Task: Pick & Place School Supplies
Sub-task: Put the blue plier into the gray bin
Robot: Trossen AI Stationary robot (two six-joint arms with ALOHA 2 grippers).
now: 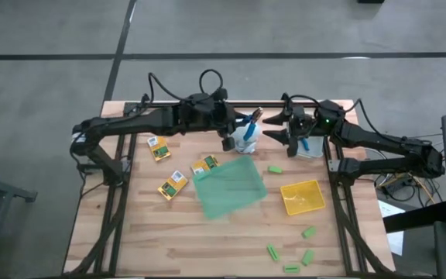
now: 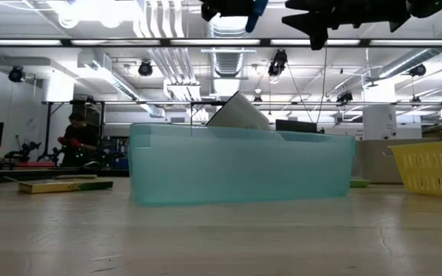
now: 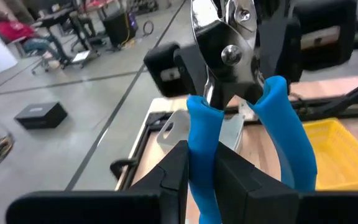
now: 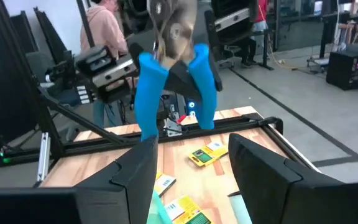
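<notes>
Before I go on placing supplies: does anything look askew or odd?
The deep translucent green bin lies skewed to the table edges. The left gripper pinches only one handle of the blue-handled pliers; the other splays free.
</notes>
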